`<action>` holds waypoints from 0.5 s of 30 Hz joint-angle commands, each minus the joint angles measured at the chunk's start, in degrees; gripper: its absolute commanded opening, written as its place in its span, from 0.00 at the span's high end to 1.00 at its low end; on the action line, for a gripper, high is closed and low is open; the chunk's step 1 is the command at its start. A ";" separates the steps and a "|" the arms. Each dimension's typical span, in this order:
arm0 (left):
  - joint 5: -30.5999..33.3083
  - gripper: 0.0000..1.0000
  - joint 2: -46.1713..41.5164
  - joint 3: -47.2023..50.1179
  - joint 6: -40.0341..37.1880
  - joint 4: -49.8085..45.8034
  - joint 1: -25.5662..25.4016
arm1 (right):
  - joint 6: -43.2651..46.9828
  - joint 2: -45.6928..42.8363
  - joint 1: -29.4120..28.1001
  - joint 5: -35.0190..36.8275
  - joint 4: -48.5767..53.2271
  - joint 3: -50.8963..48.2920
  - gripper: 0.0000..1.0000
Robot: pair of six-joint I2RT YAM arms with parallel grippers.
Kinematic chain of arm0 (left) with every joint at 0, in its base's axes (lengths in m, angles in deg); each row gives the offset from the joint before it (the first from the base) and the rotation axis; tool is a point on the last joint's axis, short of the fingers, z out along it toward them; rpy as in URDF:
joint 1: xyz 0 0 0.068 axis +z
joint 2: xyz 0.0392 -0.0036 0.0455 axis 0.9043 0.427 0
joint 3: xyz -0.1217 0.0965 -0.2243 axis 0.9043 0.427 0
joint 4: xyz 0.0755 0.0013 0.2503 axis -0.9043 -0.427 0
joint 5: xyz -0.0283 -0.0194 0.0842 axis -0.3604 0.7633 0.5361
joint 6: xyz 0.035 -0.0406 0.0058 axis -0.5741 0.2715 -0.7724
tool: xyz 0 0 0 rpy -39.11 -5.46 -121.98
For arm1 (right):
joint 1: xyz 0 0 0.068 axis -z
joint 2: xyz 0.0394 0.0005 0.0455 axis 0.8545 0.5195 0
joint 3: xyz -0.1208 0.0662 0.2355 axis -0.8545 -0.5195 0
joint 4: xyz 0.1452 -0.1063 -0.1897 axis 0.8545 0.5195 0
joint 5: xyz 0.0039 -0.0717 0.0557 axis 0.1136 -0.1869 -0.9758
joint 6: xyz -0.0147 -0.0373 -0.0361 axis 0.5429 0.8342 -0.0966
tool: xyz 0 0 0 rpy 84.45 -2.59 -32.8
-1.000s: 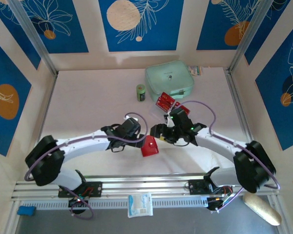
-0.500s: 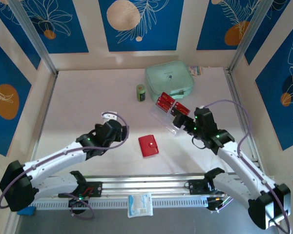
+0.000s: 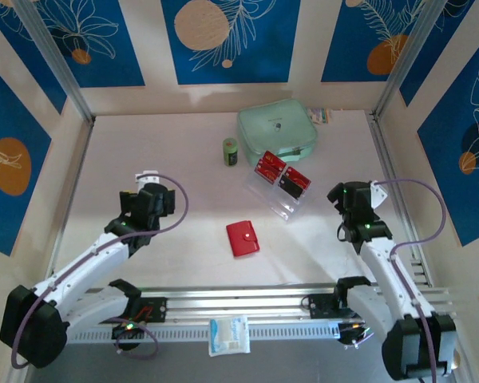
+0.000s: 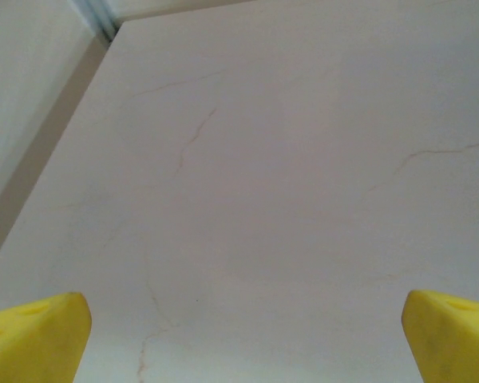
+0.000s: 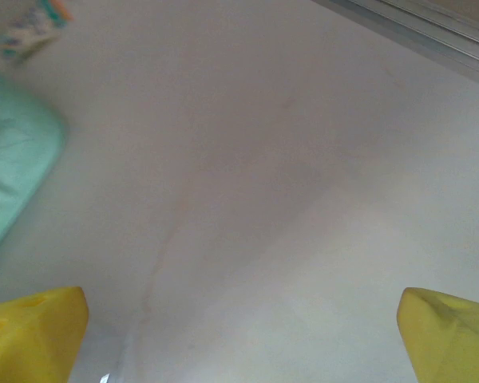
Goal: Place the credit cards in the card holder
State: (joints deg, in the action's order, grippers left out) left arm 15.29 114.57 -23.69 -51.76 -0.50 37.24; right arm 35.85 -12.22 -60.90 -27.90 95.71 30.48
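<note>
Across from me, at the back of the pale table (image 3: pixel 168 159), a mint-green zip pouch (image 3: pixel 277 133) lies flat. A small green can (image 3: pixel 231 152) stands upright just to its left, apart from it. A small colourful packet (image 3: pixel 323 116) lies at the pouch's far right corner. A clear plastic tray (image 3: pixel 278 203) lies at a slant just in front of the pouch. A white packet (image 3: pixel 228 335) lies below the metal rail (image 3: pixel 239 297) nearest me. Fine cracks run through the tabletop (image 4: pixel 263 159). From my right side the pouch (image 5: pixel 8 159) is a blurred green edge.

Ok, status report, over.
Left gripper open, right gripper open, both empty. Card holder folded shut, mid-table. Credit cards in clear tray. Nothing blocking.
</note>
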 commanded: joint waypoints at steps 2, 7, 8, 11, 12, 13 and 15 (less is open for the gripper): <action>0.15 0.00 0.20 0.79 -1.71 3.45 3.24 | -1.98 5.60 5.51 -4.85 0.01 3.53 0.01; -0.66 0.00 1.46 -0.04 -3.97 4.97 5.35 | -0.46 16.02 9.98 -13.60 2.16 9.42 0.01; -0.72 0.00 1.90 -0.02 -4.35 5.44 5.67 | 0.23 18.06 10.11 -14.16 2.21 10.21 0.01; -2.46 0.00 3.53 1.11 -5.53 8.89 7.29 | 4.45 21.70 9.98 -15.92 0.13 11.12 0.01; -3.30 0.00 4.11 1.62 -5.74 10.14 7.91 | 5.77 21.92 9.65 -15.82 -1.75 10.43 0.01; -4.24 0.00 4.89 2.08 -5.91 11.50 8.64 | 7.11 21.79 9.24 -15.33 -3.76 9.46 0.01; -5.22 0.00 6.32 2.78 -5.83 13.48 9.91 | 9.45 20.98 8.77 -14.43 -7.03 8.38 0.01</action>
State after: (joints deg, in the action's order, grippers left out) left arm 12.77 119.44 -22.31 -56.27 8.44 45.41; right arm 40.37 9.75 -51.54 -41.01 93.46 39.79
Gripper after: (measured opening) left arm 0.998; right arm 0.992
